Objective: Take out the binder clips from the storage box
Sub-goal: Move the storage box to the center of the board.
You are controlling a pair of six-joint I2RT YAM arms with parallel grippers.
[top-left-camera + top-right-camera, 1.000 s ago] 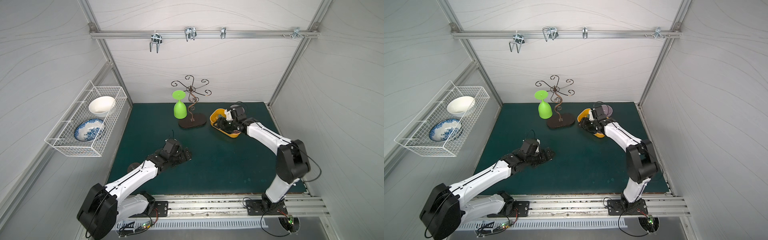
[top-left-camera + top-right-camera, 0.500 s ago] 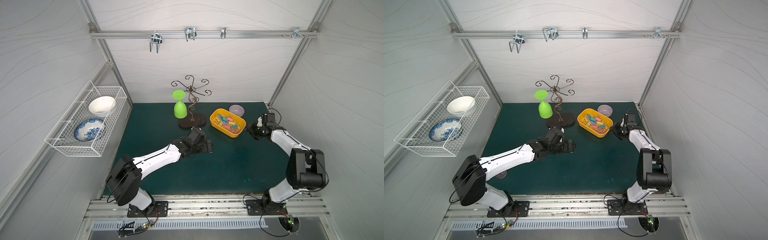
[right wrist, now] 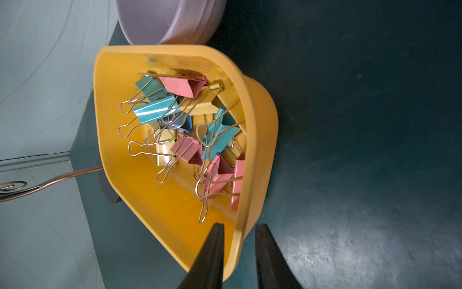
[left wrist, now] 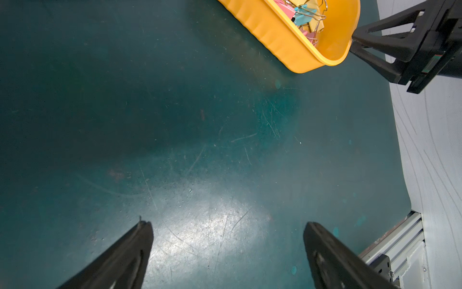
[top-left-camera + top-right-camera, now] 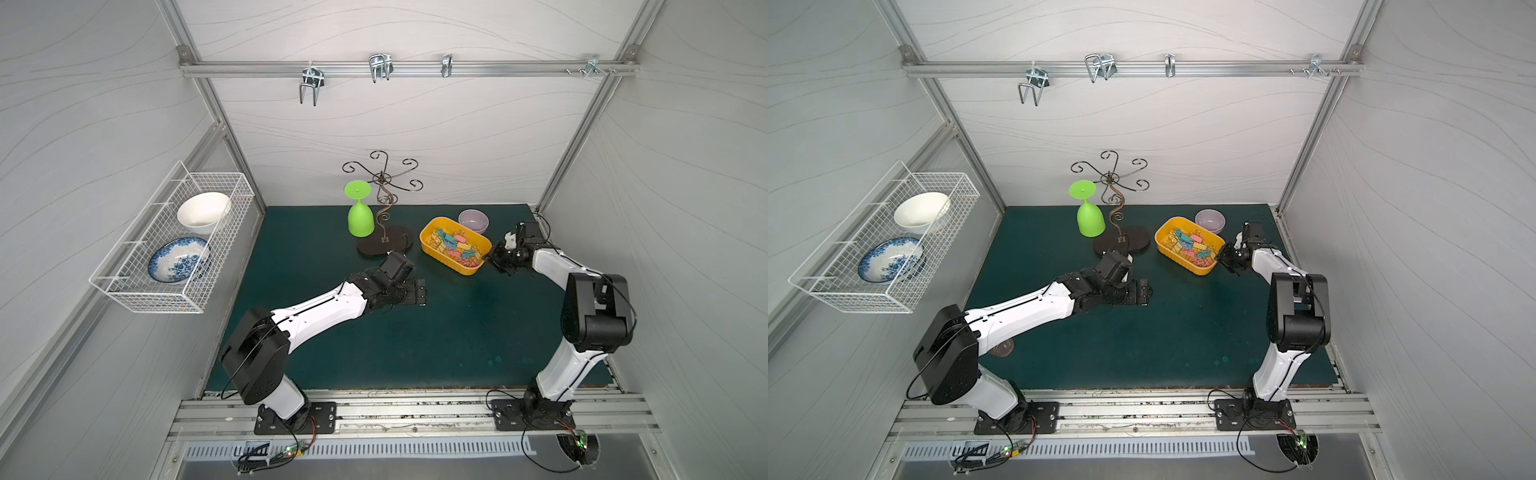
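The yellow storage box (image 5: 451, 265) (image 5: 1183, 261) sits at the back right of the green mat, holding several pastel binder clips (image 5: 455, 246) (image 5: 1192, 245) (image 3: 190, 130). My right gripper (image 5: 490, 259) (image 5: 1222, 258) (image 3: 238, 225) is at the box's right end and straddles its rim (image 3: 265, 150). One finger is inside and one outside, and a thin gap shows beside the outer finger. My left gripper (image 5: 419, 291) (image 5: 1144, 291) (image 4: 228, 225) hovers wide open over bare mat, in front of the box and to its left, holding nothing. The left wrist view shows the box (image 4: 275, 35) with the right gripper (image 4: 352, 44) at its end.
A lilac bowl (image 5: 473, 219) (image 3: 170, 20) stands right behind the box. An upturned green goblet (image 5: 359, 216) and a wire stand (image 5: 384, 245) are at the back middle. A white wire basket (image 5: 174, 237) with two bowls hangs on the left wall.
My right gripper left the space over the box, swung out to the right, then came back to the box's right end with narrower jaws. My left arm reached forward toward the middle.
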